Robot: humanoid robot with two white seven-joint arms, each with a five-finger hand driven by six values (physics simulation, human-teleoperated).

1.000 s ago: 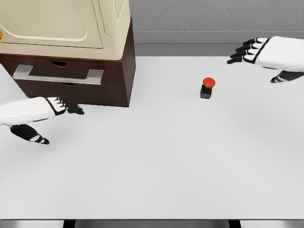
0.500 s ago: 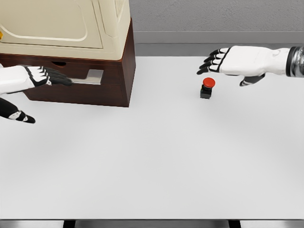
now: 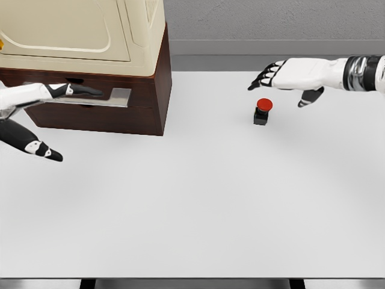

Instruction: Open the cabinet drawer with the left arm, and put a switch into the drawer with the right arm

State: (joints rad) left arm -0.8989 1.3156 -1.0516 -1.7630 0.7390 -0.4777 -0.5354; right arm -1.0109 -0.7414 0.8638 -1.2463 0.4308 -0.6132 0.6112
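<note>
White arms, black-fingered left hand (image 3: 27, 96) and right hand (image 3: 289, 73), metallic wrist band

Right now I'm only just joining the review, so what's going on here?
A two-armed humanoid is starting a drawer task. The left robot hand reaches flat along the drawer handle on the brown cabinet; no closed grasp shows, and the drawer looks shut. The right robot hand hovers open above and behind the red switch, not touching it. The switch stands alone on the white table.
</note>
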